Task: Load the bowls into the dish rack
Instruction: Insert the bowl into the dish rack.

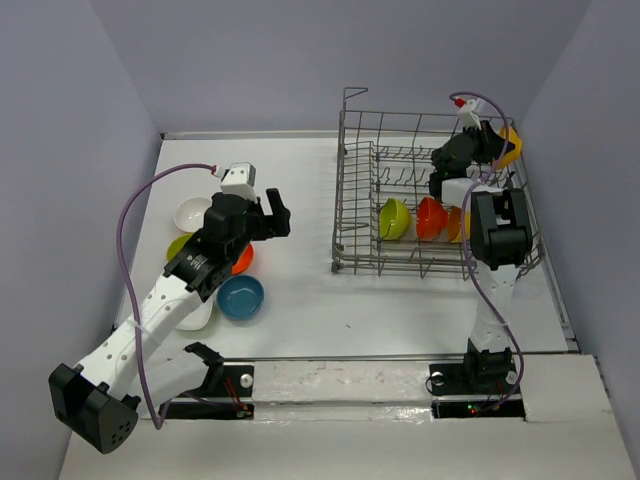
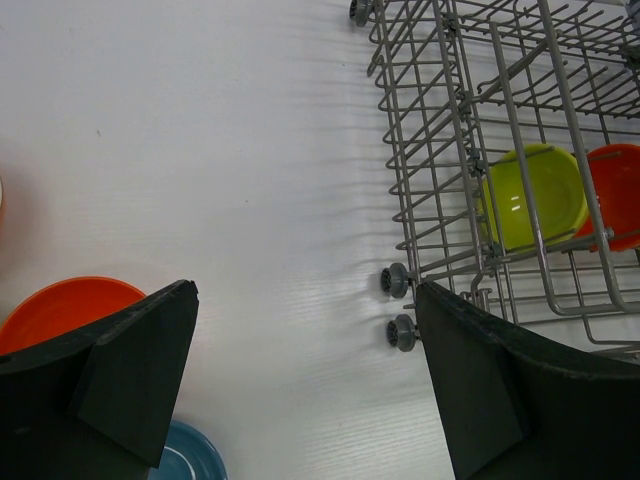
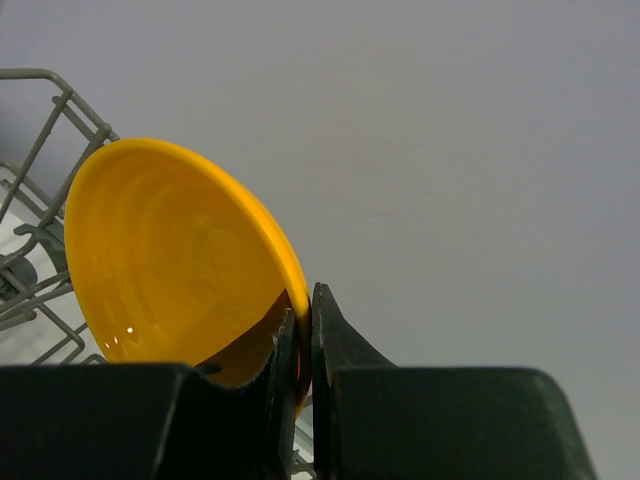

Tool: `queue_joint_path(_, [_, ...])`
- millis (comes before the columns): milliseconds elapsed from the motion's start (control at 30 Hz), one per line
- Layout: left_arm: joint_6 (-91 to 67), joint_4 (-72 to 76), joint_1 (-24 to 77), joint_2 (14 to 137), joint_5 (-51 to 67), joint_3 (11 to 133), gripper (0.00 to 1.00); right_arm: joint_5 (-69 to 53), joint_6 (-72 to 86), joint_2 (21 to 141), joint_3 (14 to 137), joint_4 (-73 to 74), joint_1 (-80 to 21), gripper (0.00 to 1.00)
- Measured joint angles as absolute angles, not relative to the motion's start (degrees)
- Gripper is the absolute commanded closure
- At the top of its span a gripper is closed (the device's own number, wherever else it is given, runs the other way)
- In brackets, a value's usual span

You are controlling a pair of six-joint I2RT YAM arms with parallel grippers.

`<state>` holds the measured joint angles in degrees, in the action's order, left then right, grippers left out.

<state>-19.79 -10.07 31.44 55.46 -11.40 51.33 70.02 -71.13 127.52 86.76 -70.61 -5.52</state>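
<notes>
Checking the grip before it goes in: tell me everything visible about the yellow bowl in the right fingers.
The yellow bowl is round, glossy and orange-yellow, with faint rings inside. It is tilted on edge, its hollow facing the wrist camera. The right gripper is shut on its rim, one finger inside, one outside. It is held up in the air at the far right corner of the dish rack; nothing else visibly touches it.
</notes>
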Motion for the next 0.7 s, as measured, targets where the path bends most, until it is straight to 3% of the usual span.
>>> queue_joint_path(700, [-19.8,-10.1,31.8,55.5,-11.4,51.3,0.01,70.0,-66.2,125.1,84.6,-64.9,-4.9,0.99])
